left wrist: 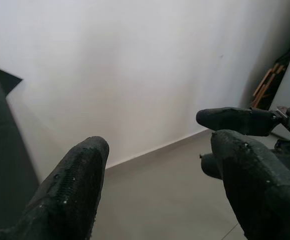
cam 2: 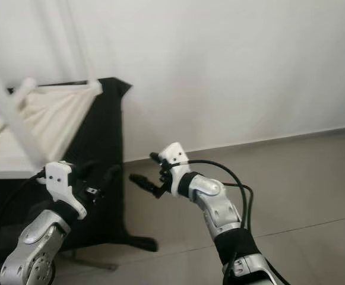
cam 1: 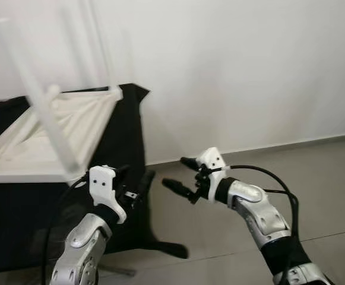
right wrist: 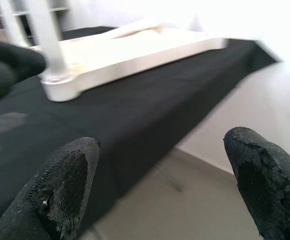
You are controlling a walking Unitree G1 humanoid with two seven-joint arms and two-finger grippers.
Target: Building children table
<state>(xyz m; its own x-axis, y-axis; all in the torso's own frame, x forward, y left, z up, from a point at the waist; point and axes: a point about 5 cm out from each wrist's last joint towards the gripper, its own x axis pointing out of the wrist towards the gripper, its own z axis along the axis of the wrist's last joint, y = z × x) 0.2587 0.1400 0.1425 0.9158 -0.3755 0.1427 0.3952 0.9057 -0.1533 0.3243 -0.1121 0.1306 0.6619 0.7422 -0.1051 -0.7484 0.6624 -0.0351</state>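
While the white children's table (cam 1: 53,127) lies upside down on the black-draped work surface (cam 1: 127,119) off to my left front, its legs are already sticking up in the air, so I'd guess most of the assembly is done. The nearest leg (cam 1: 38,101) looks blurry in the head views, and I can't tell whether it's fully tightened or just seated in its corner. In the right wrist view the base of a leg sits in the corner of the frame, flat on the black cloth.

My guess at the step: I'm between moves, lining up on the table, either to check a leg or to grab the frame and flip it. Whatever comes next means closing the gap first, since both grippers hang in open air in front of the draped edge, well apart from the table itself.

My left gripper (cam 1: 133,187) is raised just below the tabletop's near edge, fingers spread wide, holding nothing. In its own wrist view there's just wall and floor between the fingertips (left wrist: 75,185), plus my other gripper's fingers poking in. My right gripper (cam 1: 184,175) points left toward the cloth, also wide open and empty, touching nothing.

Past all that: plain white wall (cam 1: 249,71) and grey tiled floor (cam 1: 326,178).
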